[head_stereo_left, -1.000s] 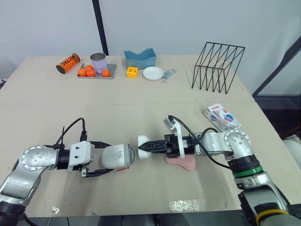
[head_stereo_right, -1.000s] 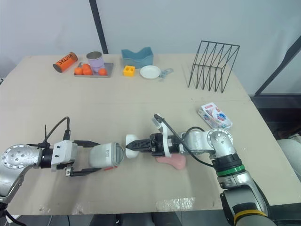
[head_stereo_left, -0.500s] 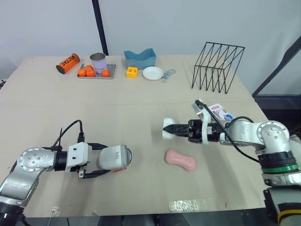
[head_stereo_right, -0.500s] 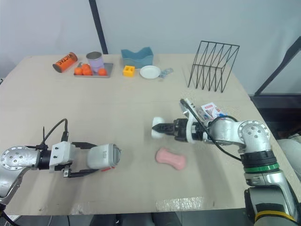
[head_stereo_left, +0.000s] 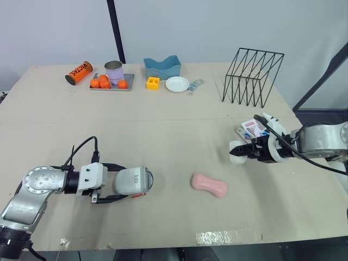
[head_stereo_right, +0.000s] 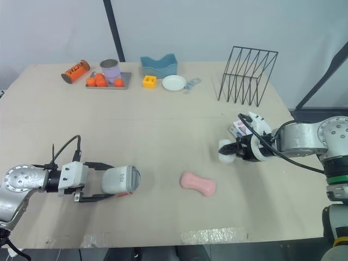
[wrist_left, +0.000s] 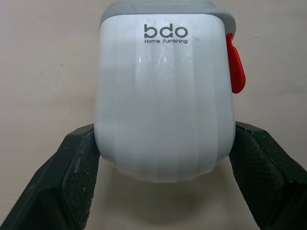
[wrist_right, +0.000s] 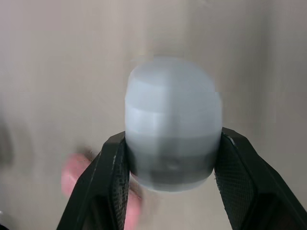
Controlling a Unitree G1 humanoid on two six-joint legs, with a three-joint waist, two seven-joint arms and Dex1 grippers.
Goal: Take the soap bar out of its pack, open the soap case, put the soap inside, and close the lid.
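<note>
The white soap case, with a grey rim and a red latch, lies on its side at the front left, and my left gripper is shut on it. In the left wrist view the case sits between both black fingers. My right gripper is shut on the case's white lid at the right, just above the table; the lid is blurred in the right wrist view. The bare pink soap bar lies on the table between the two grippers. The soap pack lies behind the right gripper.
A black wire rack stands at the back right. Along the back edge are a blue container, a white dish, a yellow block, a tray with oranges and a cup, and an orange can.
My right gripper pulled the white lid off the case and carried it right, past the pink soap, to just in front of the soap pack. The left gripper kept holding the case.
</note>
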